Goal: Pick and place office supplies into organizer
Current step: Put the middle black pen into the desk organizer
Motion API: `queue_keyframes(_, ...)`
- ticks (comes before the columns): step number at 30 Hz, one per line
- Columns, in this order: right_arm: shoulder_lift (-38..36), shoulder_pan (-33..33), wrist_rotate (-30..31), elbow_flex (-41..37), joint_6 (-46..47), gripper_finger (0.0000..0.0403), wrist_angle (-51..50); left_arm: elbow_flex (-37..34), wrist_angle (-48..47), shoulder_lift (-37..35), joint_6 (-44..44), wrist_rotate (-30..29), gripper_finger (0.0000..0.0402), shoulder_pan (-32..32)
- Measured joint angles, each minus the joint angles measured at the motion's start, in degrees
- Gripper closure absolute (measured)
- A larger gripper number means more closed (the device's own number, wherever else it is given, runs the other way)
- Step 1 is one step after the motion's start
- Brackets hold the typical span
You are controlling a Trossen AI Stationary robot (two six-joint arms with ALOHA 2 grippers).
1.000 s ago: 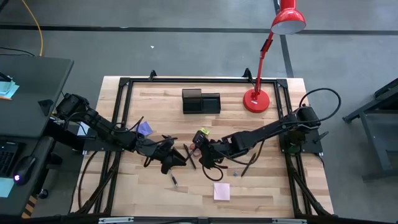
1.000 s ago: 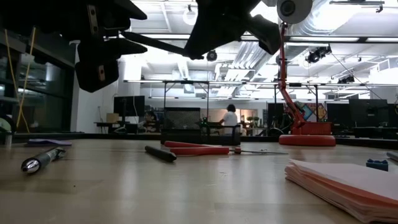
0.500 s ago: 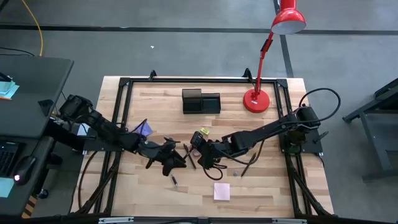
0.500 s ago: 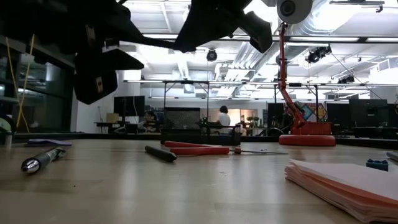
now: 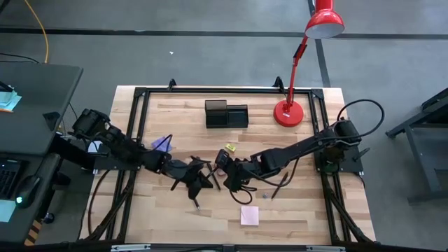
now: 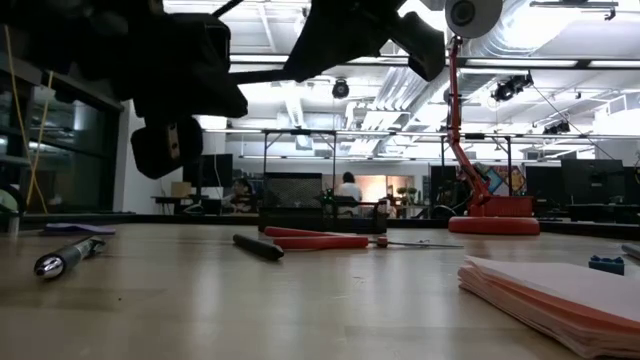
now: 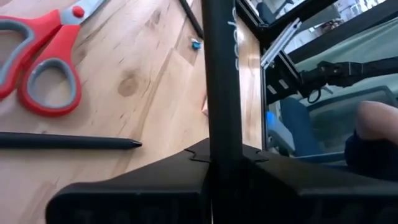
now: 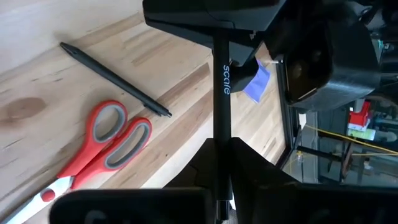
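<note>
A thin black pen (image 8: 222, 87) hangs above the table between my two grippers. My left gripper (image 7: 214, 160) and my right gripper (image 8: 221, 148) are each shut on one end of it; they face each other at the table's middle (image 5: 213, 170). Below them lie the red-handled scissors (image 8: 99, 149) and another dark pen (image 8: 115, 78), both flat on the wood. The black organizer (image 5: 226, 114) stands at the far middle. A pink note pad (image 5: 249, 215) lies near the front, and a purple note pad (image 5: 163, 144) lies to the left. My left gripper pinches one end of the pen (image 7: 221, 140) between its two fingers. It comes from the table's left, slanting down, and the pen runs on along the fingers past their tips. The pen is clear of the table. My right gripper pinches the pen's other end (image 8: 221, 127) between its two fingers. It comes from the table's right, slanting down, with the pen in line with the fingers. In the low view the pen (image 6: 268, 72) spans roughly level between both grippers.
A red desk lamp (image 5: 288, 112) stands at the far right. One more pen (image 5: 196, 203) lies near the front left, another (image 5: 280, 185) lies under the right arm. A small yellow piece (image 5: 228, 148) and a tiny blue piece (image 5: 264, 196) lie near the middle.
My left gripper has gone toward the table's right edge and down, up to the free end of the pen that the right gripper holds. It has shut and taken hold of that end. The right gripper has stayed where it was.
</note>
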Motion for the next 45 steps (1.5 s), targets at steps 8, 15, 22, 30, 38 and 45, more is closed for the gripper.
queue_keyframes(8,0.1,0.3,1.6,0.0,0.5,0.0383,-1.1,0.2,-2.4,0.0,0.8,-0.7,0.0399,-0.1)
queue_keyframes(15,0.1,0.2,2.4,0.0,1.5,0.0352,-2.6,0.2,-2.8,0.0,1.7,-1.0,0.04,-0.1)
queue_keyframes(22,0.1,0.2,3.0,0.0,2.2,0.0328,-3.0,0.2,-3.2,0.1,1.9,-1.8,0.04,-0.1)
queue_keyframes(30,-0.4,0.1,8.8,0.0,2.2,0.0304,-4.1,0.2,-5.9,0.1,1.9,-3.5,0.0401,-0.1)
queue_keyframes(38,-5.3,-0.5,11.7,0.0,10.3,0.0289,-7.8,0.2,-7.9,0.1,4.3,-9.3,0.0401,-0.9)
queue_keyframes(45,-14.4,-1.6,-2.9,-0.6,29.3,0.0288,-9.9,0.1,-7.9,0.1,7.0,-21.7,0.0401,-5.2)
